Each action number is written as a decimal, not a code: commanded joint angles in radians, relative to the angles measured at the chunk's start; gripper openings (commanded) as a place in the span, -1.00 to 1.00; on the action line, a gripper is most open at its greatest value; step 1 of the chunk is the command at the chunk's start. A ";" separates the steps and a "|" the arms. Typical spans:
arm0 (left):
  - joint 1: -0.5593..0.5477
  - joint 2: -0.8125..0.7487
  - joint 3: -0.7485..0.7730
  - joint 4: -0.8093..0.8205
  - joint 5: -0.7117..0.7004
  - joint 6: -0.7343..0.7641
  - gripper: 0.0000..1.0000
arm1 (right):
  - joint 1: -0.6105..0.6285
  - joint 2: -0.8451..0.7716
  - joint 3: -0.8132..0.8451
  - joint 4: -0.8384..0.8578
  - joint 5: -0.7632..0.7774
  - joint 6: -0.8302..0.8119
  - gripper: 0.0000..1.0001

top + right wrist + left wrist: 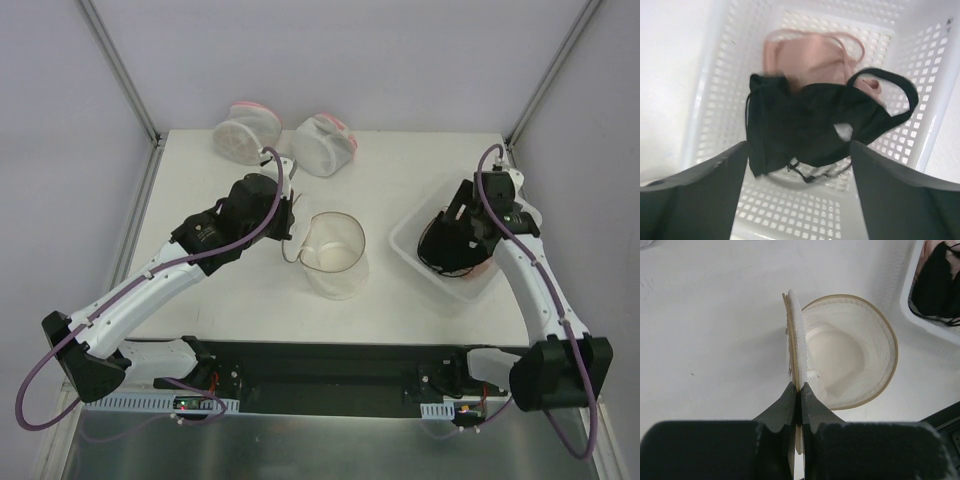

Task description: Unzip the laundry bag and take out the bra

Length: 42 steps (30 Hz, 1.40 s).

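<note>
no readable text, labels or signs

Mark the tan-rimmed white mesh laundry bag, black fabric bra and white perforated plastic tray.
Tan-rimmed white mesh laundry bag (869,340): left wrist view, mesh side wall.
Black fabric bra (800,120): right wrist view, middle fabric.
White perforated plastic tray (805,212): right wrist view, bare floor.

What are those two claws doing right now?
Left gripper: shut on the laundry bag, pinching its flap.
Right gripper: open, holding nothing, above the black bra in the tray.
</note>
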 commanded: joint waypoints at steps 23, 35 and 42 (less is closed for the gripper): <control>0.015 0.018 0.034 -0.003 -0.060 0.017 -1.00 | 0.045 -0.197 -0.109 -0.060 -0.142 0.044 0.73; 0.219 -0.064 0.096 -0.070 -0.254 0.037 -1.00 | 0.126 -0.313 -0.103 -0.181 -0.010 0.021 0.82; 0.365 -0.076 0.085 -0.080 -0.401 0.060 -1.00 | 0.126 -0.315 -0.103 -0.184 -0.021 0.034 0.82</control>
